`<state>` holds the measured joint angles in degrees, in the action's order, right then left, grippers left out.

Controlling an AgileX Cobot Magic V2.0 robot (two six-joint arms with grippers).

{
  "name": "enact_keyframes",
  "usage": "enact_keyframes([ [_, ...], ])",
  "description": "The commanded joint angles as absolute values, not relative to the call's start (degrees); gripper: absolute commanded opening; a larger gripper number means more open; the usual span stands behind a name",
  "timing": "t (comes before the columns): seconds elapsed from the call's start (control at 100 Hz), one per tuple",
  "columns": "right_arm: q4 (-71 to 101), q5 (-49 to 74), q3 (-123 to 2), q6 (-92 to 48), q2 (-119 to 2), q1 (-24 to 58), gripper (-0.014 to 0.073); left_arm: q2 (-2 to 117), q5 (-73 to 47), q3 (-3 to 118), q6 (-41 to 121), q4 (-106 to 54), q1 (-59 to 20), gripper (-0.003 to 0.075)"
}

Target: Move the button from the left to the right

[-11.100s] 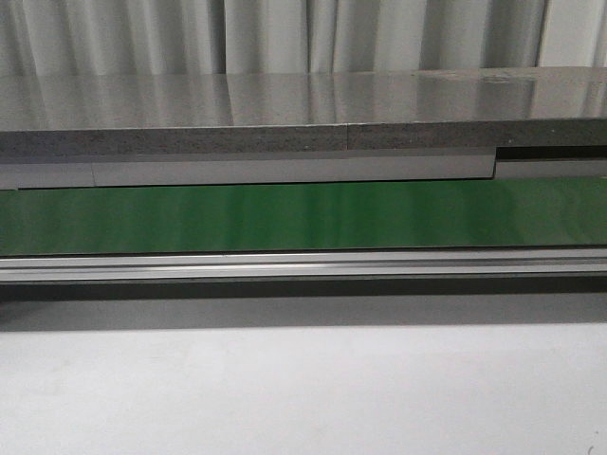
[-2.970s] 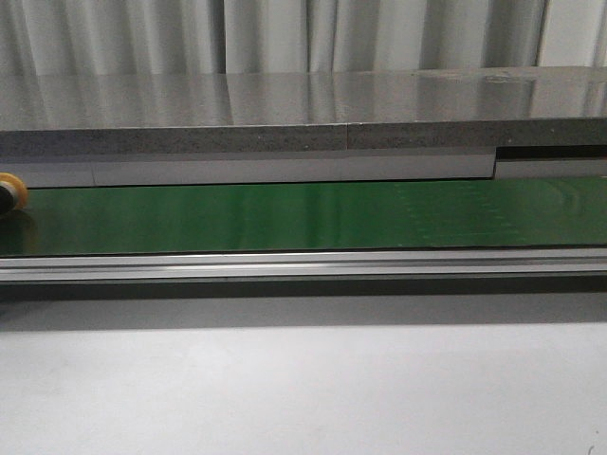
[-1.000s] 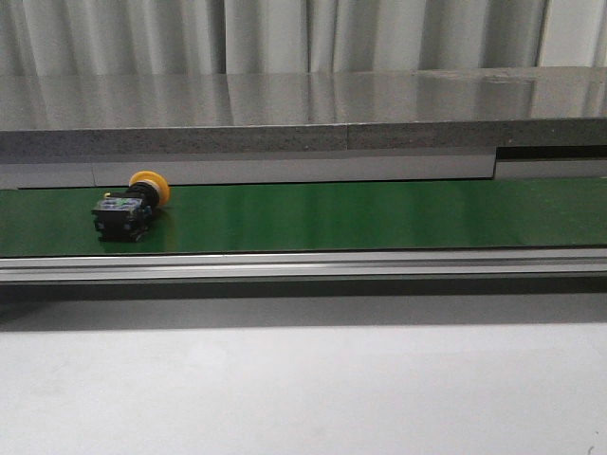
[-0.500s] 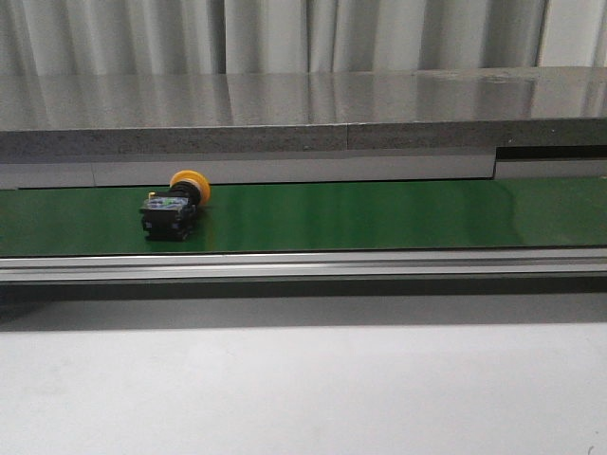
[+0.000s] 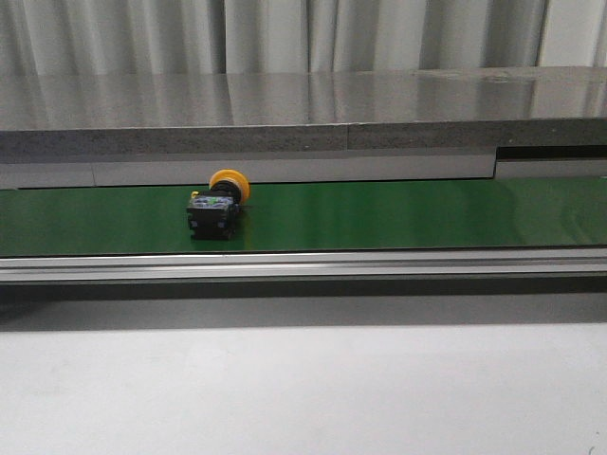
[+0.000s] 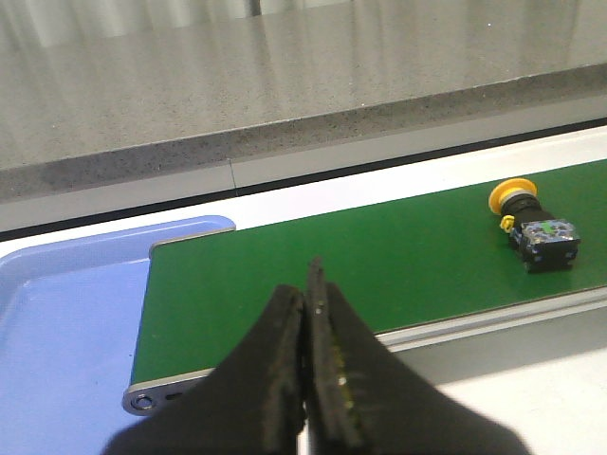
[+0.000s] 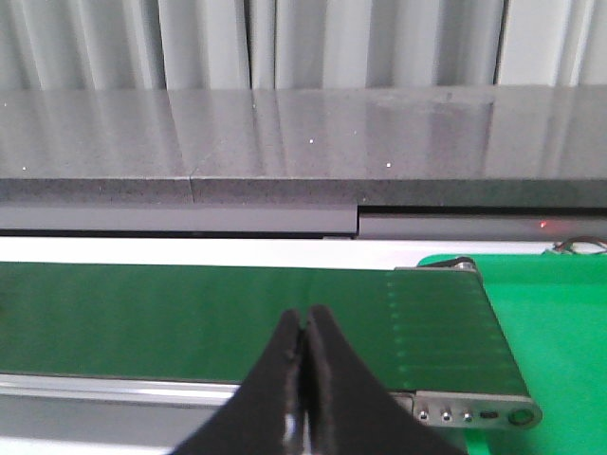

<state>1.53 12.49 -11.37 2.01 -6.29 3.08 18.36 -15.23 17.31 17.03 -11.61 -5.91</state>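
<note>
The button [image 5: 217, 206], a black boxy body with a round orange-yellow cap, lies on its side on the green conveyor belt [image 5: 398, 216], left of centre. In the left wrist view the button [image 6: 537, 230] rests far along the belt from my left gripper [image 6: 306, 284], whose black fingers are pressed together with nothing between them. My right gripper [image 7: 303, 322] is also shut and empty, hovering over the belt's other end [image 7: 446, 332]; the button does not show in that view. Neither gripper appears in the front view.
A grey stone-like shelf [image 5: 303, 114] runs behind the belt and an aluminium rail [image 5: 303, 265] along its front. A blue tray [image 6: 57, 322] sits at the belt's left end, a bright green surface [image 7: 560, 332] beyond its right end. White tabletop [image 5: 303, 389] in front.
The button came in at the belt's left edge and has travelled steadily rightward along it, about 45 pixels in the last half second. Neither arm appears in the earlier frames.
</note>
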Motion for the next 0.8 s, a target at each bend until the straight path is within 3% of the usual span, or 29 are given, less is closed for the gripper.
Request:
enact_keyframes([
  [0.0, 3.2, 13.9, -18.4, 2.0, -11.7, 3.3, -0.0068, 18.7, -11.1, 18.8, 16.9, -12.4, -6.5, -0.0019],
  [0.44, 4.2, 34.8, -43.7, 2.0, -39.7, 3.3, -0.0068, 18.7, -11.1, 18.8, 16.9, -12.4, -6.5, -0.0019],
  [0.79, 6.6, 39.1, -47.2, 2.0, -49.6, 3.3, -0.0064, 18.7, -11.1, 18.8, 16.9, -12.4, -6.5, -0.0019],
])
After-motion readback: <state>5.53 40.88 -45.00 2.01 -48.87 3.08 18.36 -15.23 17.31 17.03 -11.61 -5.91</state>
